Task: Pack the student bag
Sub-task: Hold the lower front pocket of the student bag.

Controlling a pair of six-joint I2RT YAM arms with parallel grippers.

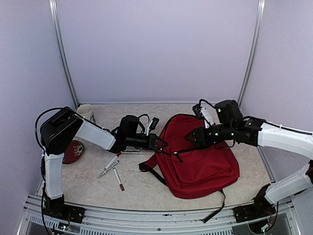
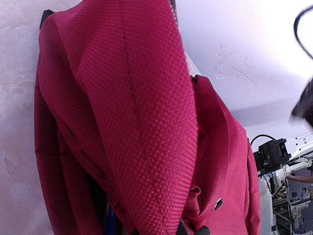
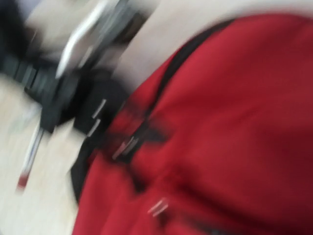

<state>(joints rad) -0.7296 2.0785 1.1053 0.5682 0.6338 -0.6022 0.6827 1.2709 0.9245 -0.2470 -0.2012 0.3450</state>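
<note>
The student bag (image 1: 200, 161) lies right of centre on the table (image 1: 146, 191), its right edge near the rim. Left claw (image 1: 160, 144) is clenched on its left edge. Right claw (image 1: 191, 138) hovers over it, grip impossible to tell. Pens (image 1: 111, 169) lie just left.

No legible text, brand, number or sign in any view. Small black tag (image 2: 218, 203) on the red backpack (image 2: 122, 127): too small to read. Pens (image 1: 110, 165) on the table (image 1: 146, 188): any print too small to make out. Right wrist view blurred, nothing readable there.
</note>
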